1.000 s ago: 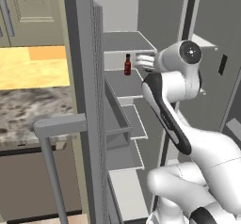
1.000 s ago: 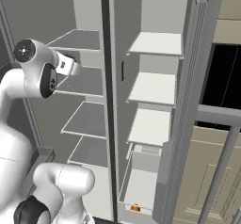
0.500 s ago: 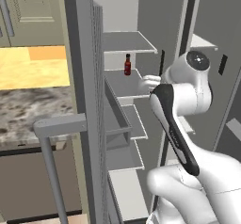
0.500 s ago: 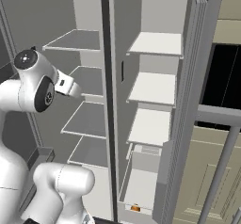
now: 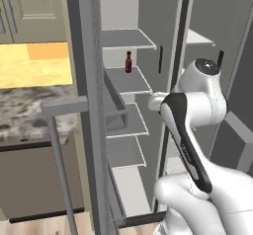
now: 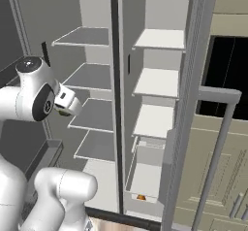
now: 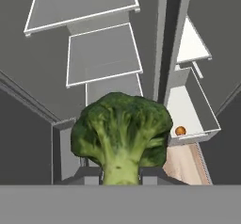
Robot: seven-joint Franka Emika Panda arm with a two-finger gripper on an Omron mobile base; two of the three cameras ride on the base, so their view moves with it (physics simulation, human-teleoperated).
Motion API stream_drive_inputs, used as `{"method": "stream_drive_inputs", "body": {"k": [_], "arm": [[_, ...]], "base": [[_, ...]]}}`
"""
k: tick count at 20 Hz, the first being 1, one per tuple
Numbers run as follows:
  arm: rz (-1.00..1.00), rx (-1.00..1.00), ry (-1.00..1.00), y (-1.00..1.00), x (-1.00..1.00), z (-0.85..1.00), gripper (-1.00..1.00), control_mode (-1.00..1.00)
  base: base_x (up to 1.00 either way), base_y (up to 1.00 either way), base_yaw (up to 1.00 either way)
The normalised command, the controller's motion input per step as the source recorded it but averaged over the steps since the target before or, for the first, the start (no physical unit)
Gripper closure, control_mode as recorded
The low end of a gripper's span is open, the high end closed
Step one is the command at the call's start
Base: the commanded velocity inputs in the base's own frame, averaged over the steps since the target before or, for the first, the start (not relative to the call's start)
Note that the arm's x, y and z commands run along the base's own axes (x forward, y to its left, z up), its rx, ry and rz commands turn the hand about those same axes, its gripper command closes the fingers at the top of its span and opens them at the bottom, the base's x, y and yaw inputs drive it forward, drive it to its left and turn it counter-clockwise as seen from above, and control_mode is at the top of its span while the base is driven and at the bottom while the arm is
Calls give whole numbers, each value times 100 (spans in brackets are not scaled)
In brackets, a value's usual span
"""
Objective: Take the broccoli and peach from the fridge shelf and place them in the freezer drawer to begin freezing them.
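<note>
Holding the broccoli (image 7: pixel 121 133) by its stalk, the jaws were clamped tight on it, carried clear of the fridge shelf (image 7: pixel 103 53) for transfer. Peach (image 7: pixel 180 131): lay inside the freezer drawer (image 7: pixel 207 134), below and right of the broccoli.

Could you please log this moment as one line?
gripper: shut on lumpy dark-green broccoli | small orange peach: in pale open freezer drawer | next: carry broccoli to drawer

Flat, even rendered light, soft faint shadows, no glare, slightly coarse but sharp views
</note>
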Motion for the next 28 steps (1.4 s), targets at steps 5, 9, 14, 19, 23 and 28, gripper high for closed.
{"method": "stream_drive_inputs", "body": {"k": [5,9,14,19,23,28], "arm": [[0,0,0,0,0,0,100,100],[0,0,0,0,0,0,100,100],[0,0,0,0,0,0,100,100],[-9,0,13,-21,0,-30,100,-100],[-21,0,37,-41,33,-82,100,-100],[-19,0,34,-29,51,-92,100,-100]], "base": [[-62,0,-20],[-15,-5,-31],[-18,-11,-35],[-7,-16,-17],[0,0,0],[0,0,0]]}}
